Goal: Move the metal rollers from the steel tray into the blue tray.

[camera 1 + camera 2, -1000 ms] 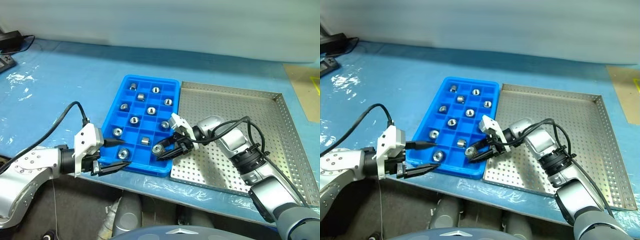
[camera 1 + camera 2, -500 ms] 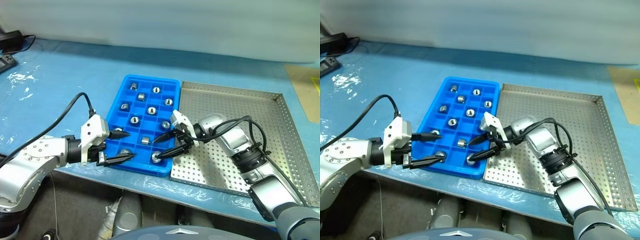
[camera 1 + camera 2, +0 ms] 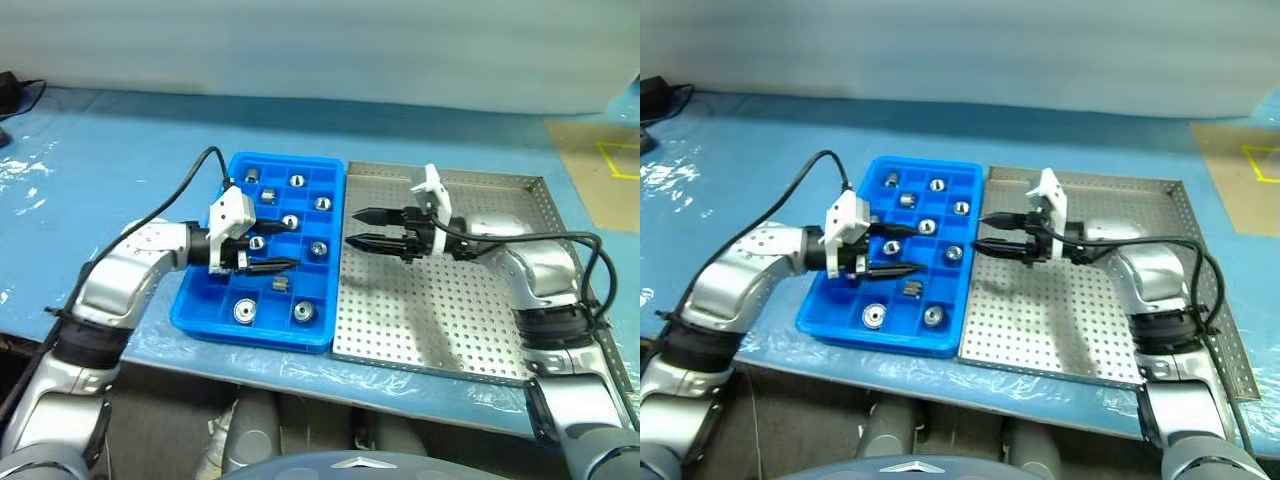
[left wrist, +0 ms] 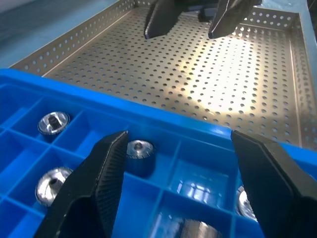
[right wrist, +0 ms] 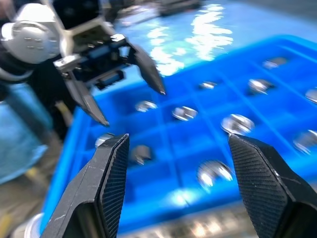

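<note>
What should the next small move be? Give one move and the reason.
Probably withdraw both arms and stop. The steel tray shows only bare perforated floor, while the rollers sit in the blue tray. The right gripper and left gripper are both open and hold nothing.

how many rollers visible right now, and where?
10 metal rollers, all in the blue tray: four in the far rows, three mid-tray, one nearer, two in the nearest row. None seen on the steel tray. The left gripper may hide more.
</note>
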Controlling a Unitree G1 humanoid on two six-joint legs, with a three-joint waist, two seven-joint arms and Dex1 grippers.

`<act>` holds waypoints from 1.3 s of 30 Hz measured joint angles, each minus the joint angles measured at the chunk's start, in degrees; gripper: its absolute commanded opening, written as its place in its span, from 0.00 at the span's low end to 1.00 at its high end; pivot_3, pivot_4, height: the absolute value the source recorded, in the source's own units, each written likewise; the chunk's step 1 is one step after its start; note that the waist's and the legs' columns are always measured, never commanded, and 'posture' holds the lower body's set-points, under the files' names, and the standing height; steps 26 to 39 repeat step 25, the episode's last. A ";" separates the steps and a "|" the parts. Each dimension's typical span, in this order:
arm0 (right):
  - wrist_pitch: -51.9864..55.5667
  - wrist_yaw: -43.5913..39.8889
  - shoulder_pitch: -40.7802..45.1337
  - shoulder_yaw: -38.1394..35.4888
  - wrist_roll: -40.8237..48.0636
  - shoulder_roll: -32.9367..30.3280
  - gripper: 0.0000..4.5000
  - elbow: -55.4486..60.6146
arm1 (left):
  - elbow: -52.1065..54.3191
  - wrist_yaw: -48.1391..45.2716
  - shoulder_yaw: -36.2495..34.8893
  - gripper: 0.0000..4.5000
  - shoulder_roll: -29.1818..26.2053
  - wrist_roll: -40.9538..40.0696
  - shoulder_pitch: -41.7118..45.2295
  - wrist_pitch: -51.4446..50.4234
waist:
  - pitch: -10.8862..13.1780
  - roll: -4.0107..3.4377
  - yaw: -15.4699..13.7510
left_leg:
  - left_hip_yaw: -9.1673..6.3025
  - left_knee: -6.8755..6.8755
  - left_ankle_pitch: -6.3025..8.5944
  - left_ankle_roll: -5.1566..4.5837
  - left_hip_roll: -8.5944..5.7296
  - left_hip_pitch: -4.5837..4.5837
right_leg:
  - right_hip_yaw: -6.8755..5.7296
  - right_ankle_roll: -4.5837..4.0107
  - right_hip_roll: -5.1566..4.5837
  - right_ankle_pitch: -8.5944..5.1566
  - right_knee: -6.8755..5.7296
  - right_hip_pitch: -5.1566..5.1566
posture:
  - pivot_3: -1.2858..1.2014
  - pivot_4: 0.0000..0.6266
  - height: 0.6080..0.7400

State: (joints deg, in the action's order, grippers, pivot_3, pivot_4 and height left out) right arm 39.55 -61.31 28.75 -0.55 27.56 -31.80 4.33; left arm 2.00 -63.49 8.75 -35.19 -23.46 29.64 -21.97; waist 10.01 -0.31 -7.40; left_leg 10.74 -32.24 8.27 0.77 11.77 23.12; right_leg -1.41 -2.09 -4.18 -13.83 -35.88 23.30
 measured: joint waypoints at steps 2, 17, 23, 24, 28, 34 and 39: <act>-0.75 4.33 -4.28 -2.75 -0.93 -0.37 0.73 1.98 | -7.37 0.07 0.76 0.78 3.55 2.24 3.42 3.30 | 0.00 -0.01 0.62 | 0.14 -0.02 0.01 -0.01 -0.02 0.01 | 0.01 0.01 0.00 0.01 0.02 -0.01 | 0.45 0.24 1.00; -4.62 19.21 -11.86 -5.38 -5.17 0.88 0.73 5.20 | -26.12 -1.34 2.49 0.78 10.93 9.49 7.55 15.92 | -0.01 -0.01 4.99 | 0.12 -0.06 0.19 -0.34 0.00 -0.04 | 0.06 -0.02 -0.03 0.01 0.04 -0.03 | 0.45 0.24 1.00; -6.67 19.91 -10.21 -3.58 -6.60 1.04 0.73 2.59 | -26.20 -1.25 1.78 0.78 10.31 10.12 6.84 16.99 | -0.01 -0.01 4.95 | 0.14 -0.10 0.23 -0.41 0.02 -0.03 | 0.05 -0.02 -0.04 0.01 0.04 -0.04 | 0.46 0.24 1.00; -6.81 19.91 -10.06 -3.37 -6.65 1.14 0.73 2.24 | -26.12 -1.26 1.67 0.78 10.26 10.11 6.52 16.99 | -0.01 -0.01 4.96 | 0.16 -0.10 0.23 -0.41 0.02 -0.03 | 0.05 -0.02 -0.04 0.01 0.04 -0.04 | 0.46 0.24 1.00; -6.95 19.89 -9.78 -3.18 -6.67 1.24 0.73 1.70 | -25.82 -1.27 1.40 0.78 10.25 10.00 6.13 16.96 | -0.01 -0.01 4.98 | 0.16 -0.10 0.23 -0.41 0.02 -0.03 | 0.05 -0.02 -0.04 0.01 0.04 -0.04 | 0.46 0.24 1.00; -6.95 19.89 -9.78 -3.18 -6.67 1.24 0.73 1.70 | -25.82 -1.27 1.40 0.78 10.25 10.00 6.13 16.96 | -0.01 -0.01 4.98 | 0.16 -0.10 0.23 -0.41 0.02 -0.03 | 0.05 -0.02 -0.04 0.01 0.04 -0.04 | 0.46 0.24 1.00; -6.95 19.89 -9.78 -3.18 -6.67 1.24 0.73 1.70 | -25.82 -1.27 1.40 0.78 10.25 10.00 6.13 16.96 | -0.01 -0.01 4.98 | 0.16 -0.10 0.23 -0.41 0.02 -0.03 | 0.05 -0.02 -0.04 0.01 0.04 -0.04 | 0.46 0.24 1.00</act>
